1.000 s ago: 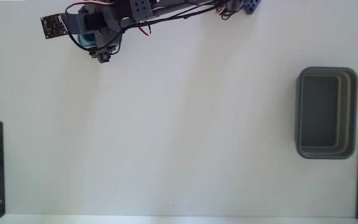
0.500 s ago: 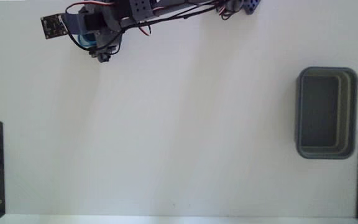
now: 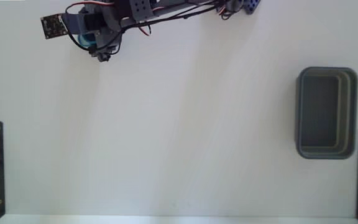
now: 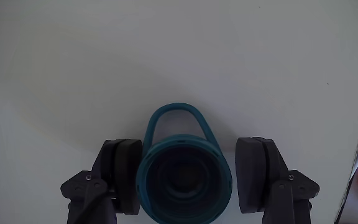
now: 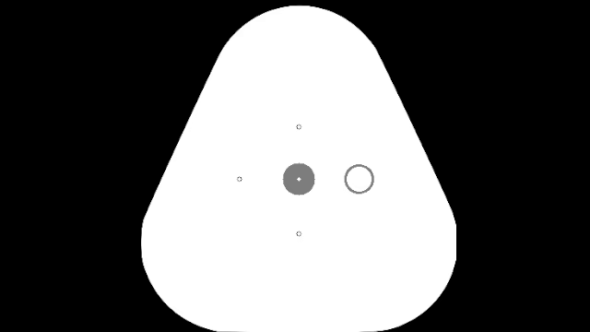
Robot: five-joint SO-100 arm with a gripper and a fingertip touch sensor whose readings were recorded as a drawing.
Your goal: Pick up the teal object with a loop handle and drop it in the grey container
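White table (image 3: 179, 137); rectangular grey-green bin with rounded corners (image 3: 349, 112) sits well apart from the gripper, empty. Black two-finger gripper (image 4: 188, 180) is open, straddling the small round teal cup with loop handle (image 4: 184, 180): left pad touching, right pad just clear.

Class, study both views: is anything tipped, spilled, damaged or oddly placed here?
Nothing stands out. The teal cup sits upright between the open gripper fingers, its loop handle whole, and the grey bin sits squarely on the white table.
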